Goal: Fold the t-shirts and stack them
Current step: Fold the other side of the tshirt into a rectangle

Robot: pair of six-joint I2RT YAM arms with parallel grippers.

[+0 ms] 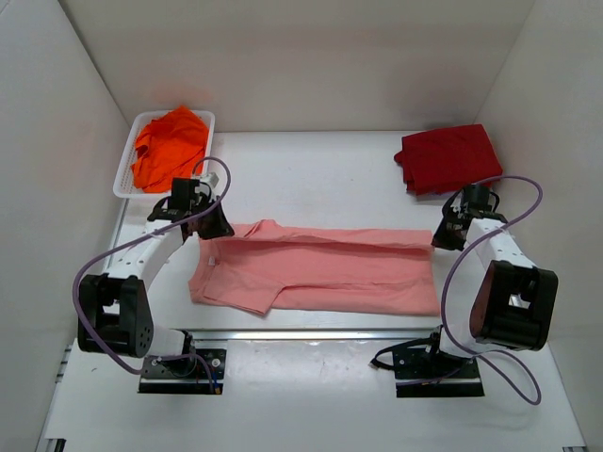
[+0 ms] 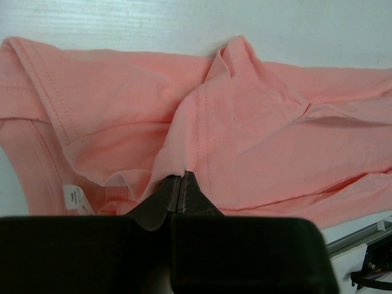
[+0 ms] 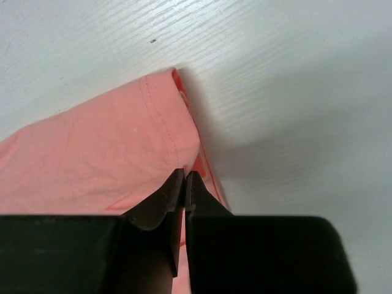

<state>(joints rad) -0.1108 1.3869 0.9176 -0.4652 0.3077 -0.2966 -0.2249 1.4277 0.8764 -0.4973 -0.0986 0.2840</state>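
A salmon-pink shirt (image 1: 320, 268) is seen stretched lengthwise across the white bench (image 1: 320, 169), with a fold running along its far side. At the shirt's collar end, a raised pinch of cloth is clamped in the left claw (image 2: 182, 177), whose fingers are pressed together on the fabric. A small white label (image 2: 75, 197) is visible just beside the pinch. At the shirt's opposite end, the hem corner is gripped by the right claw (image 3: 185, 174), likewise clenched on the cloth. Beyond that end, a dark red shirt (image 1: 448, 157) is laid folded. Beyond the collar end, a bright orange shirt (image 1: 170, 146) is heaped in a white basket (image 1: 125, 179).
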